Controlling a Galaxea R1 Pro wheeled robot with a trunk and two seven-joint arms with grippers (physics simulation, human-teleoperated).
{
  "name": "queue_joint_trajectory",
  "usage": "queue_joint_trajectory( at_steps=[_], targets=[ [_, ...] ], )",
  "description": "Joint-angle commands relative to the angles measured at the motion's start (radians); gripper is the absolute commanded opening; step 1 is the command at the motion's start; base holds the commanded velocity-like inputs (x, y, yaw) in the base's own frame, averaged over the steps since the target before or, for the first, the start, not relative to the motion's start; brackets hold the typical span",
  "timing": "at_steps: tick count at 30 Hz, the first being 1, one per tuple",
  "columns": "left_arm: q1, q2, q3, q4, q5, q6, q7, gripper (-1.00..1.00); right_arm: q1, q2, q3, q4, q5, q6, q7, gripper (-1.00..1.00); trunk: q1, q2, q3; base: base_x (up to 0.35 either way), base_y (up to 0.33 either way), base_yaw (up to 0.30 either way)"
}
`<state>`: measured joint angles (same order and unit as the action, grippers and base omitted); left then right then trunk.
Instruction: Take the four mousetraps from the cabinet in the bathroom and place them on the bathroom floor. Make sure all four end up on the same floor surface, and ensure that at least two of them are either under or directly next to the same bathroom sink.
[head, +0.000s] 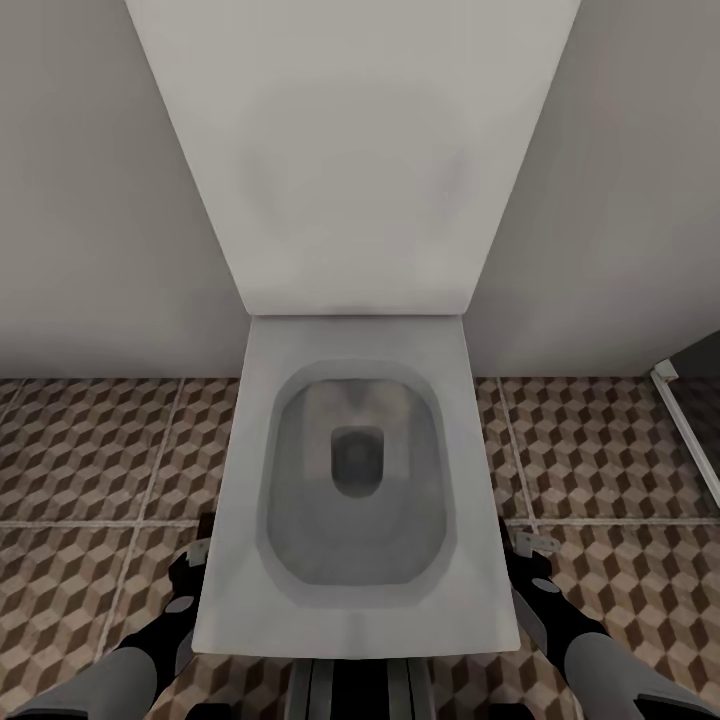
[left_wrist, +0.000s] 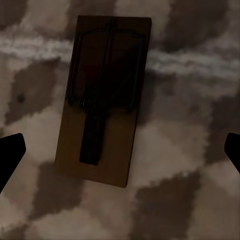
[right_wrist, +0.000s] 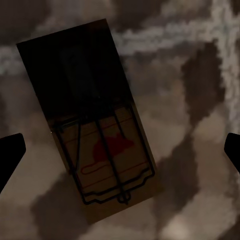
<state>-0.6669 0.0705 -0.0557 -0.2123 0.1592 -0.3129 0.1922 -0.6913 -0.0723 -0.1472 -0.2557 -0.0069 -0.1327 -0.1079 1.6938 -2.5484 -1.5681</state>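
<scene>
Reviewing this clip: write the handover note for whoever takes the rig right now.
Left gripper: open, above a mousetrap lying flat on the bathroom floor.
Right gripper: open, above a second mousetrap, also flat on the tiles.
Head camera faces a toilet, with an arm on each side.
Done: two traps are on the floor.
Left: the other two traps; confirm two sit by the sink.

**Camera placement**

Head view: high above, facing steeply down on a white toilet (head: 355, 480) and patterned floor (head: 90, 460). Wrist views: close over that same tiling, each facing down on a mousetrap (left_wrist: 102, 100), (right_wrist: 90, 120) lying flat.
</scene>
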Motion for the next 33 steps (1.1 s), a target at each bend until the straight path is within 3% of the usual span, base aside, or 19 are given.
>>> queue_joint_trajectory(
  at_steps=[1,22,33],
  targets=[
    [0.0,0.0,-0.006,0.001,0.008,-0.004,0.003,1.0,0.0,0.0,-0.002,0.001,-0.001,-0.004,-0.001,1.0,0.0,0.0,0.0,0.0,0.0,0.0],
    [0.001,0.001,-0.009,-0.004,0.002,-0.004,0.003,1.0,0.0,-0.001,-0.002,0.001,-0.001,-0.004,-0.001,1.0,0.0,0.0,0.0,-0.002,-0.001,0.0],
    [0.001,0.0,-0.004,-0.013,0.009,0.006,0.011,1.0,0.0,-0.001,-0.002,0.001,-0.001,-0.004,-0.001,1.0,0.0,0.0,0.0,-0.207,-0.05,0.0]
  ],
)
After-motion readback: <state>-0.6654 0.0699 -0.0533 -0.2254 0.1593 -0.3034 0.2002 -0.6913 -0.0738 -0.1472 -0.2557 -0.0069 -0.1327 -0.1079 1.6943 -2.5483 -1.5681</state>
